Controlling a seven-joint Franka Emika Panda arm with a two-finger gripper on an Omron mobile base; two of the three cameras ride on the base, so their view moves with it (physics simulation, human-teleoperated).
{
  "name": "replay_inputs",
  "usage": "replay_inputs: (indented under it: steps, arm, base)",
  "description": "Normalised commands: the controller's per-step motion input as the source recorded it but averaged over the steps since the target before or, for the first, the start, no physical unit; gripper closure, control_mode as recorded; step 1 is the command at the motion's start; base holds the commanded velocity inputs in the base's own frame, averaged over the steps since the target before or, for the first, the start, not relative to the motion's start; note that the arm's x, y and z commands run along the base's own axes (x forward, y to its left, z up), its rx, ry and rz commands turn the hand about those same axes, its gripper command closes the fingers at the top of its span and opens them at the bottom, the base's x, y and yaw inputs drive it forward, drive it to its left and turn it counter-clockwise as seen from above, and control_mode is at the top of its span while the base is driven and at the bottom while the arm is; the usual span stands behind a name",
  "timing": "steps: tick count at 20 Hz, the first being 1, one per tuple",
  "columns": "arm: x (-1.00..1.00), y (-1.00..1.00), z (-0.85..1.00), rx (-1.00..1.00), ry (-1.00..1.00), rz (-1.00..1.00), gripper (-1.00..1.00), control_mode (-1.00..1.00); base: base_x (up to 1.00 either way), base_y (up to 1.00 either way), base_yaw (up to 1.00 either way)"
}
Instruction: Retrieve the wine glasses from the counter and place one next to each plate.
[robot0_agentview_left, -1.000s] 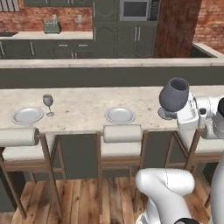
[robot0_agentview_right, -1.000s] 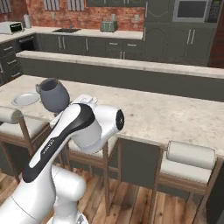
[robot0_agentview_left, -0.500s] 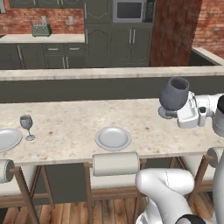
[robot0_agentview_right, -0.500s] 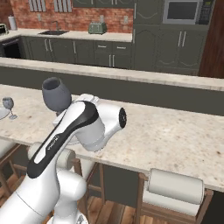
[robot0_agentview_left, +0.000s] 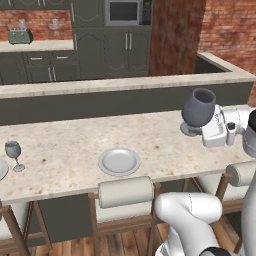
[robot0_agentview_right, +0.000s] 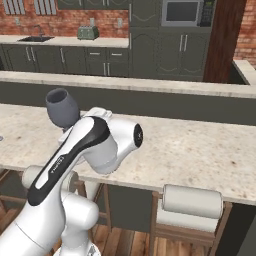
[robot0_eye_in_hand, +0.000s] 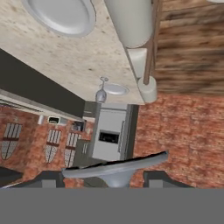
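Your claw (robot0_agentview_left: 204, 131), gripping the dark glass (robot0_agentview_left: 198, 107) by its base, hovers right of the plate (robot0_agentview_left: 119, 161): lower it upright onto the desk (robot0_agentview_left: 65, 150) beside that plate.

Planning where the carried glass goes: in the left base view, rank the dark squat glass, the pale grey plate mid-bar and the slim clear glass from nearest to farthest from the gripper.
1. Dark squat wine glass, held in the gripper at the right.
2. Round pale grey plate, mid-bar, to the left.
3. Slim clear wine glass, far left on the bar top.
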Motion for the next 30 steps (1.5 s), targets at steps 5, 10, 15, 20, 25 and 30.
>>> replay_inputs:
  steps: [5, 10, 15, 20, 25, 30]
  arm:
    - [0.25, 0.00, -0.15, 0.00, 0.00, 0.00, 1.00, -1.00]
    - [0.63, 0.00, -0.53, -0.05, 0.00, 0.04, 1.00, -1.00]
    - [0.59, -0.06, -0.69, -0.04, 0.03, 0.08, 1.00, -1.00]
    - [0.68, -0.06, -0.69, -0.04, 0.02, 0.08, 1.00, -1.00]
    - [0.65, -0.04, -0.39, -0.01, 0.04, 0.01, 1.00, -1.00]
    - [0.68, 0.00, -0.43, -0.01, 0.08, 0.00, 1.00, -1.00]
  base:
    - [0.12, 0.00, 0.00]
    - [0.00, 0.00, 0.00]
    - [0.00, 0.00, 0.00]
    - [0.00, 0.00, 0.00]
    - [0.00, 0.00, 0.00]
    - [0.00, 0.00, 0.00]
